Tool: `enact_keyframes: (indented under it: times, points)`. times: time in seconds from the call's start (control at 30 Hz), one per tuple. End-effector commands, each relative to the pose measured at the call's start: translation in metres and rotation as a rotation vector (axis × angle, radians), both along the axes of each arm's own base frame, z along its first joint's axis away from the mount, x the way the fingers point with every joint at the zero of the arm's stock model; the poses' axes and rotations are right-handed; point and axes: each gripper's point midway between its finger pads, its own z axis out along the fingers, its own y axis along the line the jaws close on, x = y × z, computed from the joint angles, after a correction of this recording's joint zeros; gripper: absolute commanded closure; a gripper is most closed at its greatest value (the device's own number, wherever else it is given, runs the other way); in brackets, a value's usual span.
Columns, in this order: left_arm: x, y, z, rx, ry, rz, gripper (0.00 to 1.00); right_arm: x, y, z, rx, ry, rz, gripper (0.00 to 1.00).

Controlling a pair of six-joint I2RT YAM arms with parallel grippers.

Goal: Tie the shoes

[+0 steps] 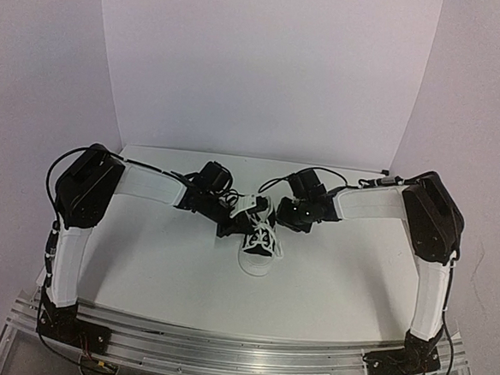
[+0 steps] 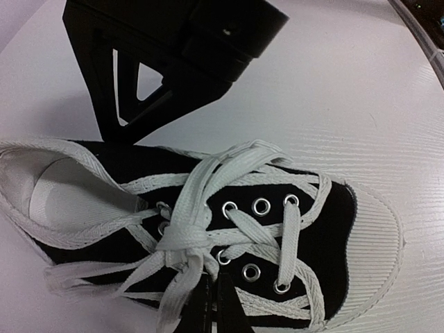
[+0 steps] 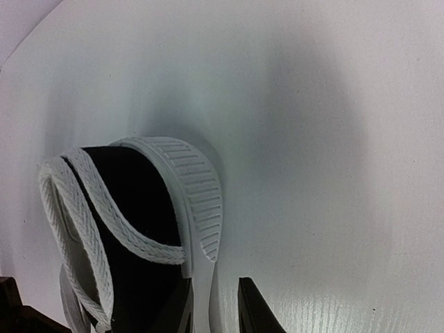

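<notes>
Between left gripper (image 1: 232, 228), right gripper (image 1: 287, 218) — sneaker (image 1: 258, 244)

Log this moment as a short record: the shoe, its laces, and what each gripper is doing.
shoe: small black canvas sneaker with white rubber toe cap, upright on white table, toe toward its near edge
laces: long white laces, knotted above the eyelets, strands loose
left gripper: shut beside the knot; lace pinch unclear
right gripper: jaws astride the white sole near the heel; grip unclear
</notes>
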Motion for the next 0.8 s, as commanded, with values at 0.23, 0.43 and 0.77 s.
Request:
enact_keyframes:
  times: [0.23,0.43,0.77]
  points:
    - [-0.029,0.015,0.022,0.049,0.135,-0.002,1.00,-0.002,0.000,0.038,0.018,-0.083,0.038,0.72]
    - [-0.050,0.028,0.011,0.092,0.226,-0.004,1.00,0.000,0.007,0.045,0.031,-0.095,0.074,0.71]
    - [-0.060,0.033,0.006,0.103,0.265,-0.014,1.00,-0.031,0.009,0.063,0.152,-0.100,0.248,0.52]
